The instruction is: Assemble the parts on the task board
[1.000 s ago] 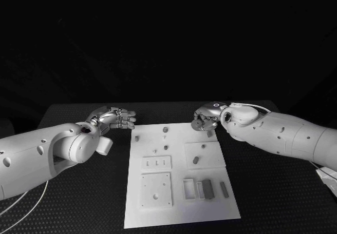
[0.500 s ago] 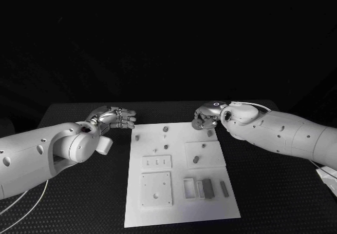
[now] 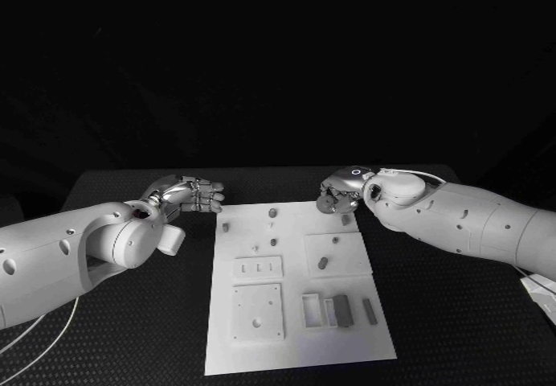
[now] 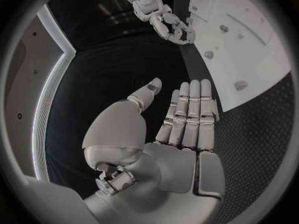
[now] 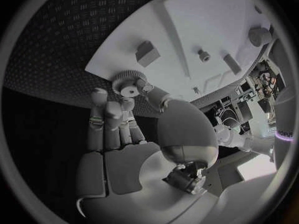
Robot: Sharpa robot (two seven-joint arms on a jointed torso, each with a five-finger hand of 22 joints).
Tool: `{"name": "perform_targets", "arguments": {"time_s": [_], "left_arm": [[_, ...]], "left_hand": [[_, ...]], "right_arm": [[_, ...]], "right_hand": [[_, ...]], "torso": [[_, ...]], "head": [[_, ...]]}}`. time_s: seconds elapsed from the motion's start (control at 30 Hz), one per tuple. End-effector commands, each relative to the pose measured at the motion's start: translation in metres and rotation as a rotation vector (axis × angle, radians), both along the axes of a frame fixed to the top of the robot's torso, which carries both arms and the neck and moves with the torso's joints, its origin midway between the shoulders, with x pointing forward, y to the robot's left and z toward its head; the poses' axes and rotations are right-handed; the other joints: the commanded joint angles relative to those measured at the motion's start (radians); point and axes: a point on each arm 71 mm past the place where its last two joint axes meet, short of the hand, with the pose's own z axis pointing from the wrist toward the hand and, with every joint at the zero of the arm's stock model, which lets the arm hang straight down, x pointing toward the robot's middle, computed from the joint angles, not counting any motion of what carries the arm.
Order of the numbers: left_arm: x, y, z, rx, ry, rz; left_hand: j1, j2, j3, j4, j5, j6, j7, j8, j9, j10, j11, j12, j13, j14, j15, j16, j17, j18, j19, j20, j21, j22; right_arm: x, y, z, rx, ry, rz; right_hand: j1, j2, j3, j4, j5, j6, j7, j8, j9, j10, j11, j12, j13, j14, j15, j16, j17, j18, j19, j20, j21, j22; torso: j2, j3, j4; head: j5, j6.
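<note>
The white task board (image 3: 296, 338) lies in the middle of the table, with small grey parts standing on it. My right hand (image 3: 340, 197) hovers over the board's far right corner. Between thumb and fingertips it pinches a round toothed part (image 5: 129, 82), held just above the board (image 5: 187, 15). Close to that part stand a small block (image 5: 147, 53) and a peg (image 5: 204, 55). My left hand (image 3: 191, 195) is beside the board's far left corner, off the plate. Its fingers (image 4: 190, 109) are straight, the thumb stands apart, and it holds nothing.
Pegs stand on the board's far half (image 3: 273, 214), (image 3: 226, 227), (image 3: 323, 262). Two raised square plates (image 3: 259, 269), (image 3: 257, 312) sit on its left side. A dark block (image 3: 342, 305) and a thin bar (image 3: 369, 312) lie near the front right. Black table (image 3: 464, 322) surrounds the board.
</note>
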Motion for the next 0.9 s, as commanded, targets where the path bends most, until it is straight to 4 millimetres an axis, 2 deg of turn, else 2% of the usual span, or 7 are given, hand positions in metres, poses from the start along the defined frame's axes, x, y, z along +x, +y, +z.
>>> {"name": "perform_targets", "arguments": {"time_s": [0.03,0.33,0.53,0.8,0.9], "left_arm": [[-0.001,-0.003,0.001,-0.005,-0.006,-0.017],[-0.001,-0.002,0.002,-0.004,-0.009,-0.012],[-0.001,-0.002,0.002,-0.005,-0.009,-0.011],[-0.001,-0.001,0.002,-0.004,-0.01,-0.009],[0.0,0.0,0.002,-0.003,-0.012,-0.005]], "left_hand": [[-0.011,0.0,-0.002,-0.004,0.004,-0.003,0.005,-0.004,-0.001,0.006,0.003,-0.007,0.001,0.003,0.003,-0.006,0.001,0.013,-0.005,-0.004,-0.006,0.001],[-0.01,0.0,-0.001,-0.004,0.004,-0.003,0.004,-0.004,-0.001,0.006,0.003,-0.007,0.001,0.003,0.003,-0.007,0.002,0.013,-0.005,-0.004,-0.006,0.002],[-0.009,0.0,-0.001,-0.004,0.004,-0.002,0.004,-0.004,-0.001,0.006,0.003,-0.008,0.002,0.003,0.003,-0.007,0.003,0.013,-0.005,-0.004,-0.006,0.002],[-0.009,0.0,-0.001,-0.005,0.004,-0.002,0.004,-0.004,-0.001,0.007,0.003,-0.008,0.002,0.003,0.004,-0.008,0.004,0.013,-0.005,-0.004,-0.006,0.002],[-0.009,0.0,-0.001,-0.005,0.004,-0.002,0.004,-0.004,-0.001,0.007,0.003,-0.008,0.002,0.003,0.004,-0.008,0.004,0.014,-0.005,-0.004,-0.006,0.002]], "right_arm": [[-0.004,0.002,-0.005,-0.063,-0.036,0.011],[-0.014,0.012,0.004,-0.059,-0.106,0.031],[-0.019,0.023,0.012,-0.053,-0.13,0.052],[-0.039,0.056,0.028,-0.016,-0.195,0.132],[-0.045,0.076,0.029,-0.014,-0.19,0.185]], "right_hand": [[-0.006,0.006,0.005,0.0,-0.003,0.224,-0.018,0.008,0.01,-0.002,-0.026,0.005,-0.005,0.009,-0.009,0.005,-0.002,0.014,0.012,-0.004,0.005,0.018],[-0.016,0.005,0.004,0.004,-0.003,0.241,-0.028,0.016,0.02,0.02,-0.035,0.011,-0.014,0.024,-0.019,0.011,-0.005,0.014,0.027,-0.011,0.009,0.018],[-0.017,0.001,0.006,0.005,-0.003,0.245,-0.03,0.018,0.023,0.025,-0.038,0.011,-0.017,0.028,-0.021,0.012,-0.006,0.014,0.031,-0.014,0.01,0.017],[-0.019,-0.004,0.006,0.008,-0.003,0.245,-0.03,0.017,0.024,0.028,-0.039,0.01,-0.02,0.03,-0.022,0.013,-0.007,0.014,0.034,-0.015,0.01,0.017],[-0.021,-0.009,0.007,0.01,-0.003,0.245,-0.031,0.016,0.024,0.03,-0.039,0.01,-0.022,0.032,-0.023,0.013,-0.008,0.014,0.036,-0.016,0.01,0.017]], "torso": [[0.0,-0.0001,0.0002],[-0.001,-0.002,-0.0003],[-0.001,-0.0009,-0.0001],[-0.002,0.0004,0.0006],[-0.002,0.0,-0.0011]], "head": [[-0.001,0.002],[0.001,0.005],[0.0,0.008],[0.006,0.012],[0.008,0.015]]}}
